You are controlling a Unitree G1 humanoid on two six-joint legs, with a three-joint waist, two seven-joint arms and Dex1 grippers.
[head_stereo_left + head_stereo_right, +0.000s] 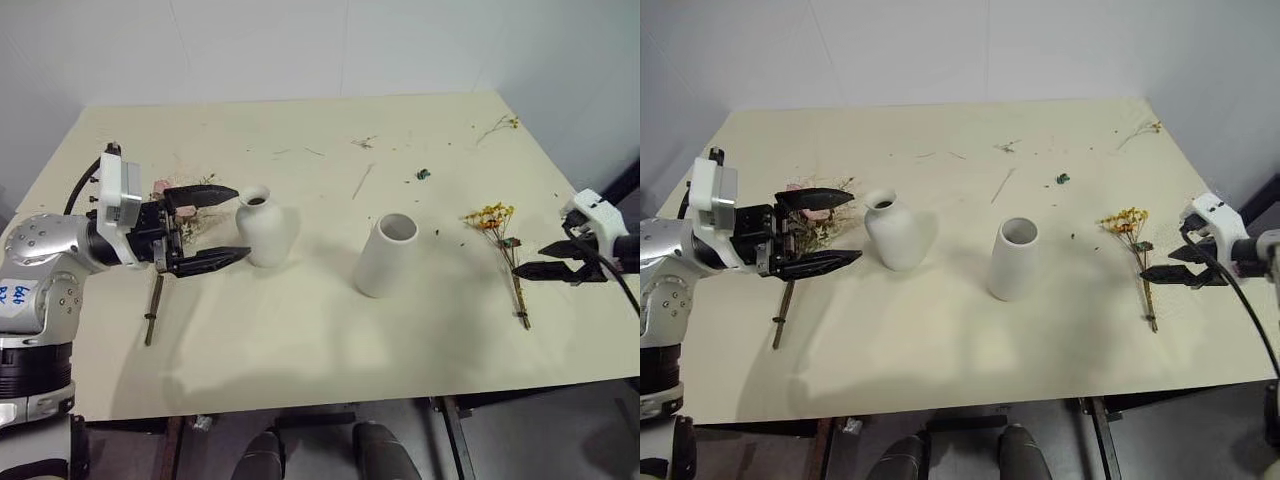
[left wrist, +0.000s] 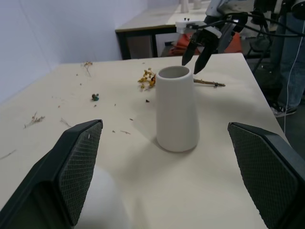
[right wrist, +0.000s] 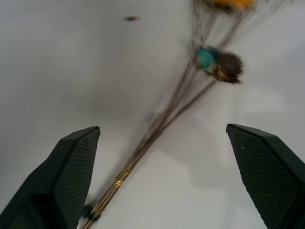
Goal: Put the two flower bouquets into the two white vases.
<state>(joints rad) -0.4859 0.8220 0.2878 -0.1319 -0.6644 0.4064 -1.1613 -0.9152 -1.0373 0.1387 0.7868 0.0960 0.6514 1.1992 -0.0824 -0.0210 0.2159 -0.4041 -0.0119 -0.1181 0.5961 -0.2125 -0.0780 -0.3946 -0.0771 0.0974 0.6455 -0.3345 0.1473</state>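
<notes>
The slim bunch of yellow-orange dried flowers (image 1: 503, 250) is laid flat on the cream table (image 1: 330, 340), its blossoms at the far end and its thin stems run toward the near edge. It is found just beside the right gripper (image 1: 545, 272), on the side toward the table's middle, and in the right wrist view the stems (image 3: 157, 133) are seen crossing the gap between the two fingers without being touched. The right gripper's fingers are spread wide and nothing is held.

The larger bunch with pink roses (image 1: 815, 222) is laid on the table directly under and behind the left gripper (image 1: 225, 225), its dark stem (image 1: 153, 310) stretched back toward the near edge. The left gripper is held level, its fingers wide apart and empty, with the tips just short of the bottle-shaped white vase (image 1: 265, 228); whether they touch it cannot be told. The vase is stood upright.

The plain white cylinder vase (image 1: 385, 256) is stood upright between the two grippers, well apart from each, and is seen framed between the left fingers in the left wrist view.

Loose twigs and scraps (image 1: 365, 143) are scattered over the far part of the table.
</notes>
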